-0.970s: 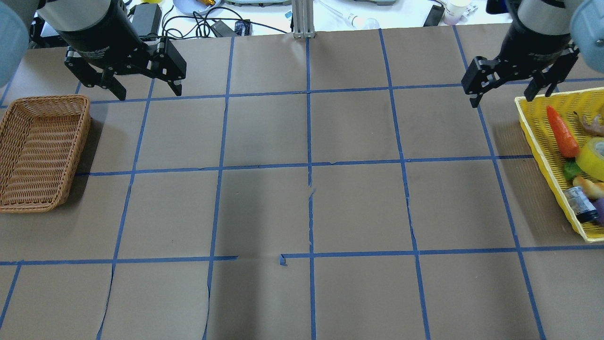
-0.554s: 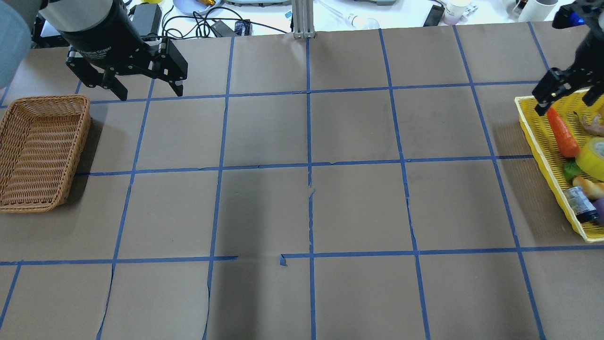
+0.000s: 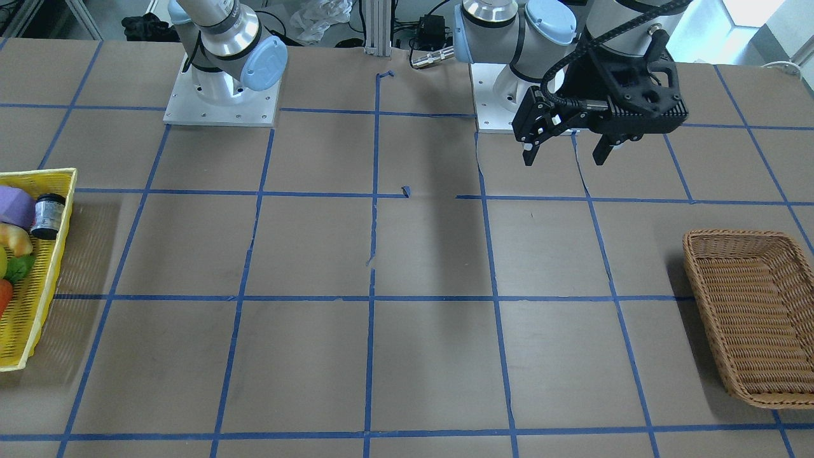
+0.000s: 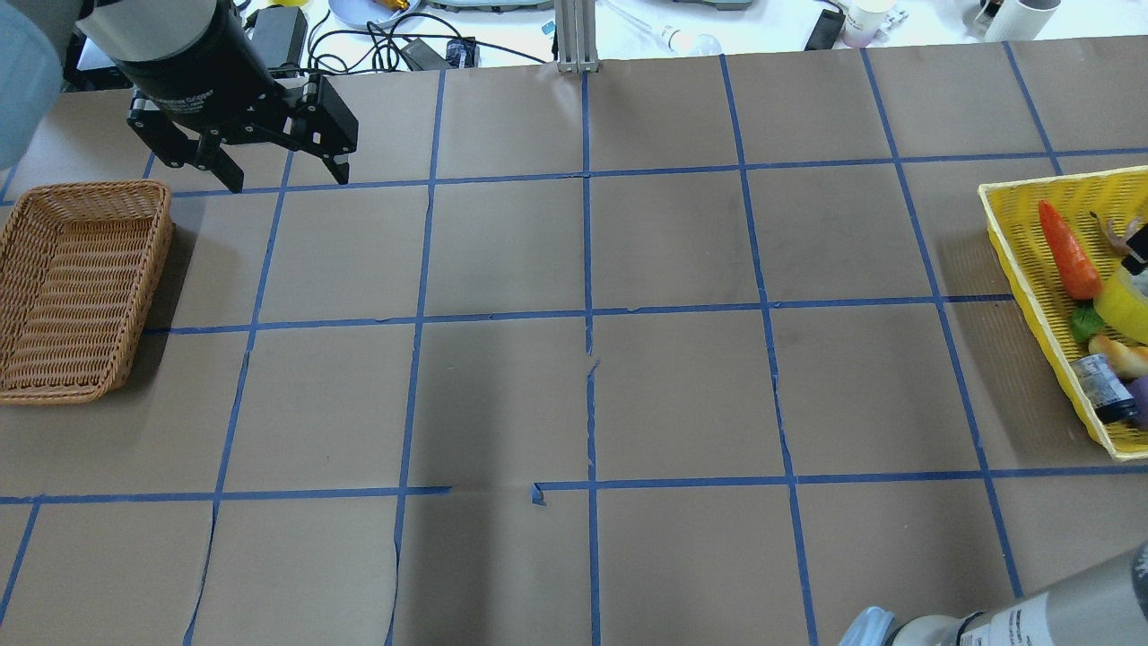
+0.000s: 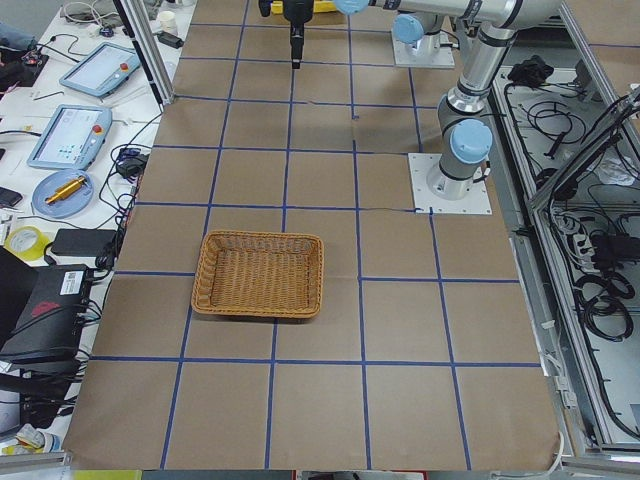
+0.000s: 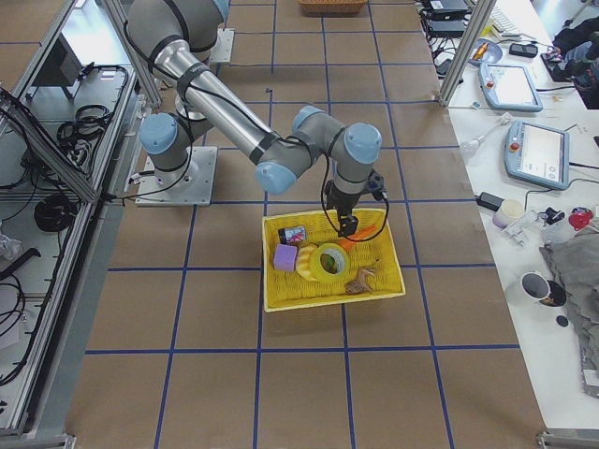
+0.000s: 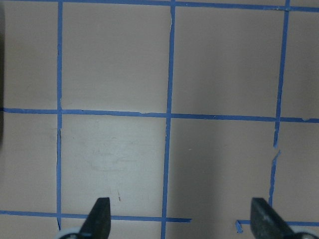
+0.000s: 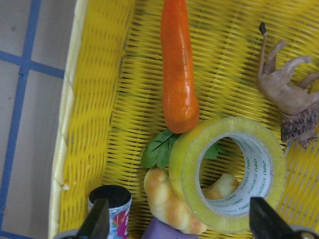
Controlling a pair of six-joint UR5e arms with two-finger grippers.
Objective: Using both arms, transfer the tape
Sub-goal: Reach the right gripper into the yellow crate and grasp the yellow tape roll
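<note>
The yellow tape roll [image 8: 185, 160] with a white core leans tilted on other items in the yellow basket [image 8: 75, 99]. It also shows in the exterior right view [image 6: 329, 262] and at the overhead view's right edge [image 4: 1128, 305]. My right gripper [image 8: 180, 219] is open and empty, directly above the tape, with one finger over it and the other off to its side; it also shows in the exterior right view [image 6: 344, 224]. My left gripper [image 4: 287, 179] is open and empty, high above the table beside the wicker basket [image 4: 85, 188]; it also shows in the front view [image 3: 563, 159] and in its own wrist view [image 7: 182, 219].
In the yellow basket [image 4: 1013, 242] an orange carrot [image 8: 178, 74], a brown toy animal [image 8: 286, 87], a bread piece [image 8: 169, 204] and a small can [image 8: 112, 204] crowd the tape. The right arm's elbow [image 4: 987, 619] shows at the overhead view's lower right. Cables and devices lie beyond the table's far edge.
My right gripper has moved right, from beside the yellow basket to over it, leaving most of the overhead view. The right arm's elbow has come into view. My left gripper has barely moved.
</note>
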